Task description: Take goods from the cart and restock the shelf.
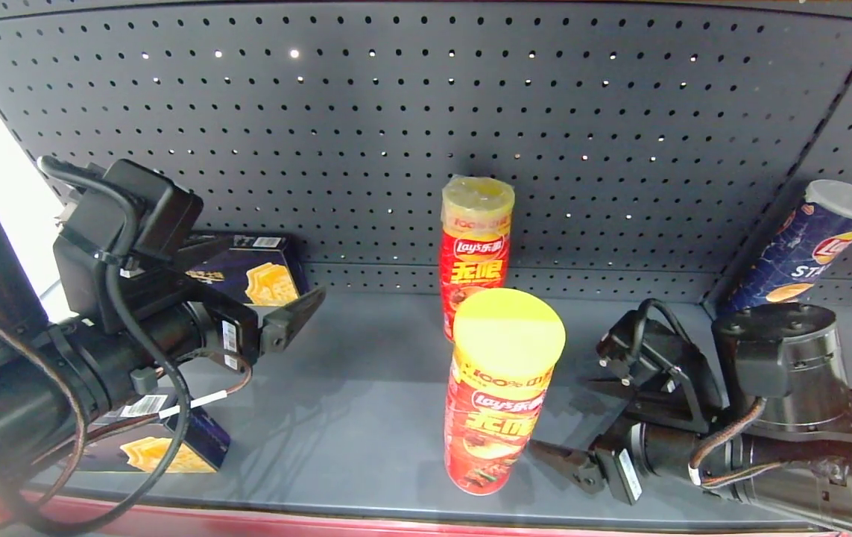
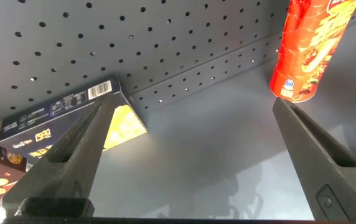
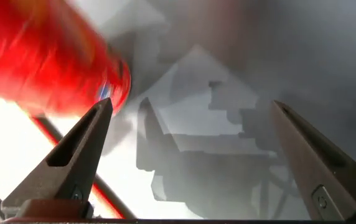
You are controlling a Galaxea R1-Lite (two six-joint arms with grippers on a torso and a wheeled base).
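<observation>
left gripper (image 2: 190, 106) hovers over the shelf (image 1: 366, 403) by a cracker box (image 1: 262, 272), fingers spread, holding nothing. centre, the front red chip can (image 1: 502, 391) stands upright (near the shelf's front lip). right gripper (image 3: 192, 104), fingers spread, sits just beside it; a sideways swing could likely topple it off.

Grey perforated back panel (image 1: 426, 112) noted at far side. Blue canister (image 1: 806, 250) seen tilted, far right. Dark box (image 1: 265, 272) recorded far left, second dark box (image 1: 172, 447) near left.

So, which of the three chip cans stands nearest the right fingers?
The front red can, by the shelf edge, beside the right fingers. The other red can stands behind it; the blue can is far right.
</observation>
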